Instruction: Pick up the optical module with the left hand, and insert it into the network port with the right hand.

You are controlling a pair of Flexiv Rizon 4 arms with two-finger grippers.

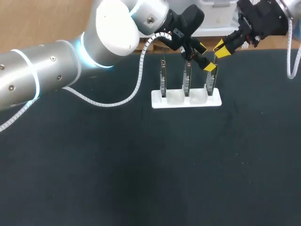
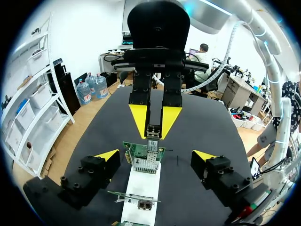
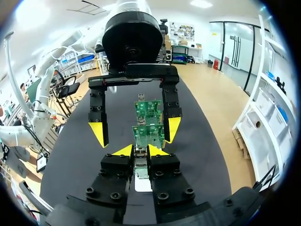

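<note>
Could jam at network port [image 2: 145, 164] through slight tilt.
Clamped on optical module [image 2: 153, 132] with right end effector [image 3: 139, 151]; left end effector [image 2: 156, 155] spread open nearby.

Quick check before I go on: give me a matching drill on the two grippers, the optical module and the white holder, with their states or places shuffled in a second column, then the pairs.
Column one:
1. left gripper
2. right gripper
3. optical module
4. white holder

Column two:
A. stands on the black table, carrying three upright boards
B. shut, with a small part clamped between its tips
C. open, with one finger on each side of one of the boards
D. held between two yellow tips, at the upper edge of one of the boards

Pairs: 1-C, 2-B, 3-D, 4-A.
</note>
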